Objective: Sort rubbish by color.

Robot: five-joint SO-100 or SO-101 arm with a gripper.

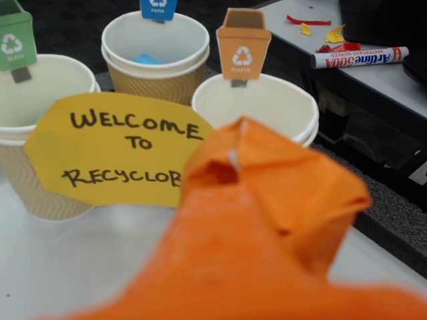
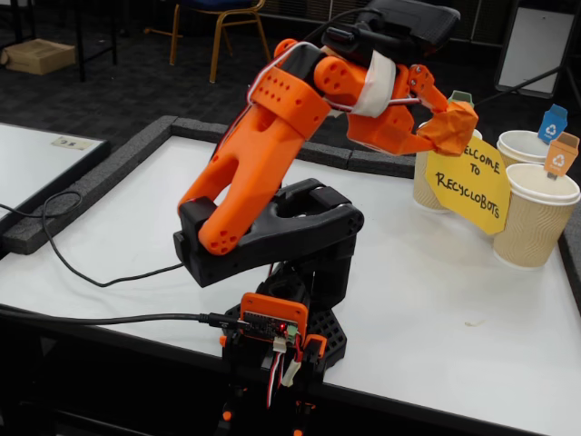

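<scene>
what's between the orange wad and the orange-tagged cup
Nothing; in the wrist view the orange wad, held by the claw, hangs just before the orange-tagged cup.

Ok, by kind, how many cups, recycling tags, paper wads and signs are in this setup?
Beige ribbed paper cups: 3
Coloured recycling tags, green, blue, orange: 3
Orange crumpled paper wad, held in the gripper: 1
Light blue paper wad, inside the blue-tagged cup: 1
Yellow paper welcome sign: 1
Total: 9
</scene>
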